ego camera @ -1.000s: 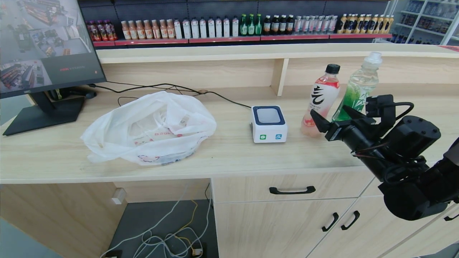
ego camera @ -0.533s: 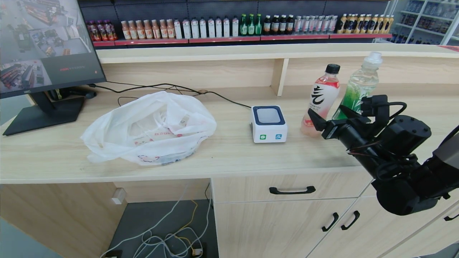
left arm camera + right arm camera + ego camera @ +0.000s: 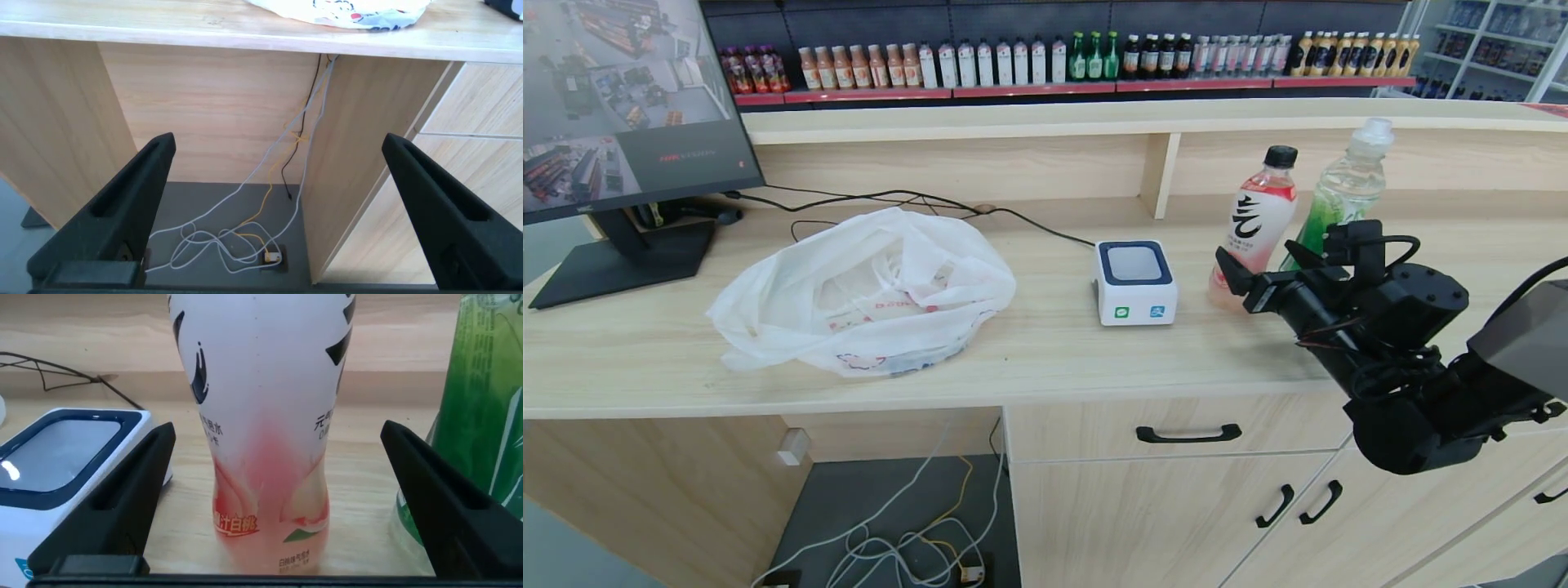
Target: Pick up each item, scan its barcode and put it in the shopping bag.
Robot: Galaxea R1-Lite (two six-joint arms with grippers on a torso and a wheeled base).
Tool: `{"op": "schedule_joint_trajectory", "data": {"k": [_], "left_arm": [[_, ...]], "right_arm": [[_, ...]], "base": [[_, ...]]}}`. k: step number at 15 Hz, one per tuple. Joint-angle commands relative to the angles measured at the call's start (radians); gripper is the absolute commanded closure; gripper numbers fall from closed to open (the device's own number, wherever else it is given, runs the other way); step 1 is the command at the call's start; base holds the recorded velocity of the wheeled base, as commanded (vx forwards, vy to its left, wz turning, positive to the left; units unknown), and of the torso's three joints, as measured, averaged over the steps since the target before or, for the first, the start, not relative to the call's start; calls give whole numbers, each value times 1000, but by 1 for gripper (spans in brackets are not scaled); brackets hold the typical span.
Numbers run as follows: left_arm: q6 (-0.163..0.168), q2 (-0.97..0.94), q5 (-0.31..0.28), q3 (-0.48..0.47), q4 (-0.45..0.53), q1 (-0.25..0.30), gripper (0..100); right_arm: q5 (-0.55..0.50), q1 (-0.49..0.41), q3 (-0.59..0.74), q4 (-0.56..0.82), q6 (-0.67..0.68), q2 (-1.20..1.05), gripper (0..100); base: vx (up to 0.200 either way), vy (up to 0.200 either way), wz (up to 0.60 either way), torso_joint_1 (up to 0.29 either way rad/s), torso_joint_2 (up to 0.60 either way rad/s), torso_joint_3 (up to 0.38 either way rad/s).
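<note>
Your right gripper (image 3: 1255, 251) advanced over 1 s, fingers spread, nearing clear pink-drink plastic bottle (image 3: 1262, 212) right of white box scanner (image 3: 1134, 282); grasp looked next. Left gripper (image 3: 278, 143) spread, empty.

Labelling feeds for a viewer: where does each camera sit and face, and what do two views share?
Head view: on the head, looking forward-down at the counter, shopping bag, scanner, pink bottle, green bottle; right gripper shows.
Left wrist view: low, facing cables under the counter; left gripper open.
Right wrist view: close on the pink bottle, seen between its open jaws.
Shared: head and right wrist views show scanner and both bottles.
</note>
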Motion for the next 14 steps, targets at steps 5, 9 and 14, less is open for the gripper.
{"op": "schedule_joint_trajectory", "data": {"k": [5,9,14], "left_arm": [[0,0,0,0,0,0,0],[0,0,0,0,0,0,0],[0,0,0,0,0,0,0]], "right_arm": [[0,2,-69,-1,0,56,0],[0,2,-118,-1,0,85,0],[0,2,-193,-1,5,109,0]], "base": [[0,0,0,0,0,0],[0,0,0,0,0,0],[0,0,0,0,0,0]]}}
